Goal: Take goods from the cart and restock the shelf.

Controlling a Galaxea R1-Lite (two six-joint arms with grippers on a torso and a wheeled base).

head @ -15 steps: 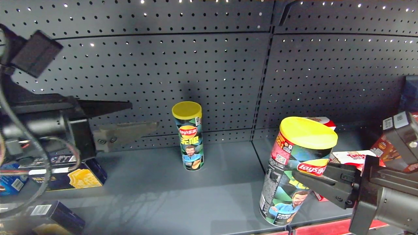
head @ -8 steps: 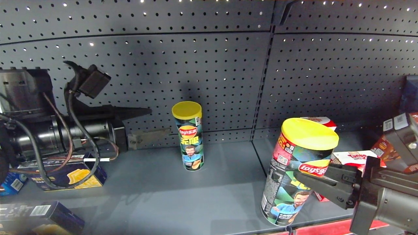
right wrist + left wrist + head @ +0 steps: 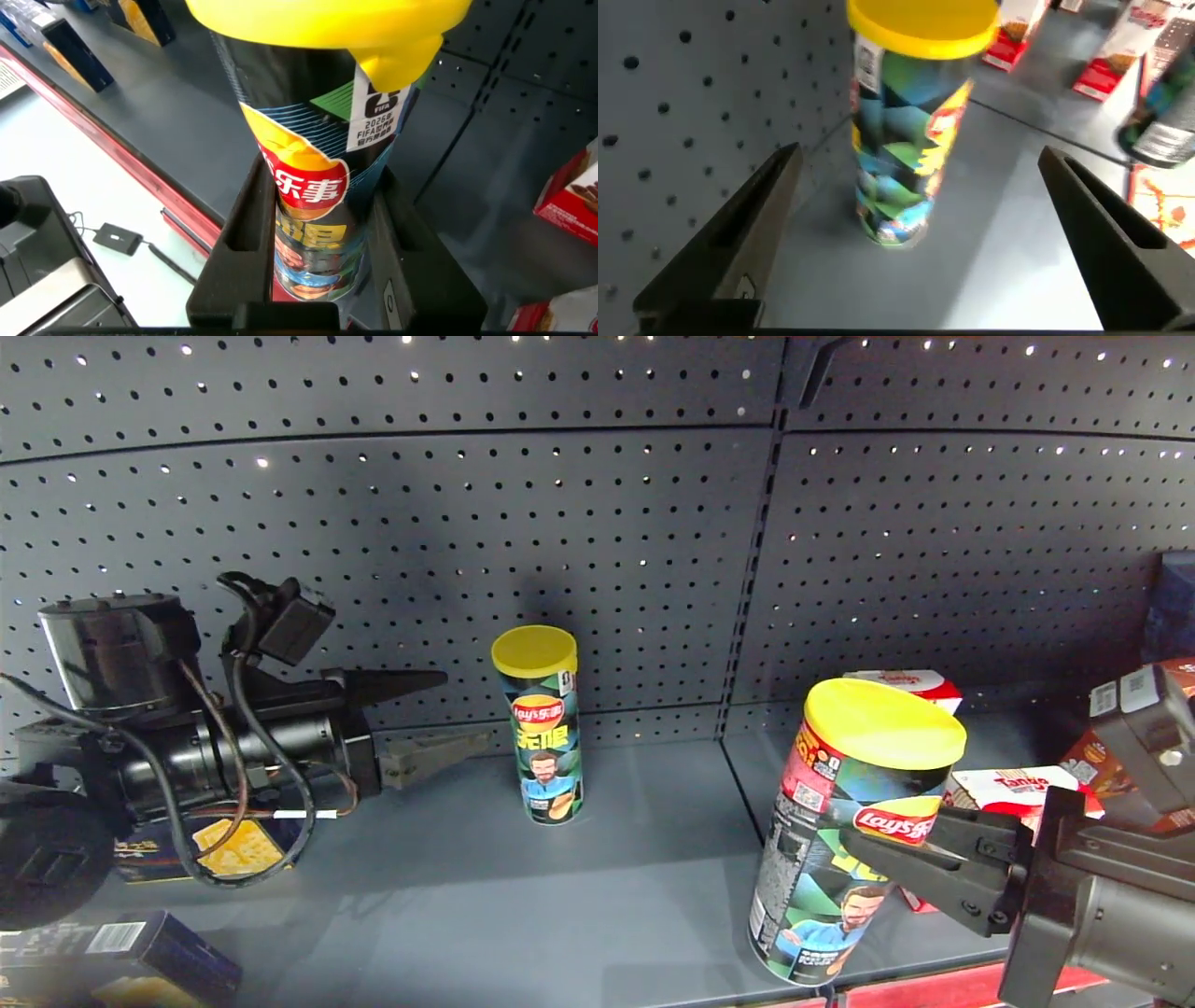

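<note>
A tall chips can (image 3: pixel 541 723) with a yellow lid stands upright on the grey shelf (image 3: pixel 448 887), near the pegboard back. My left gripper (image 3: pixel 464 709) is open just left of it, level with the can's middle and apart from it. In the left wrist view the can (image 3: pixel 910 121) stands between and beyond the spread fingers (image 3: pixel 738 252). My right gripper (image 3: pixel 864 840) is shut on a second, same-looking chips can (image 3: pixel 854 831), slightly tilted, its base at the shelf's front edge. The right wrist view shows that can (image 3: pixel 318 159) clamped between both fingers (image 3: pixel 248 219).
Dark blue cracker boxes (image 3: pixel 229 845) lie under my left arm, with another (image 3: pixel 140 947) at the front left. Red-and-white boxes (image 3: pixel 1018 784) sit behind the held can on the right. A seam (image 3: pixel 738 784) divides the shelf; bare shelf lies between the two cans.
My left arm has dropped lower, and its open fingers have come down and a little closer to the standing can. The right gripper and its can have barely shifted.
</note>
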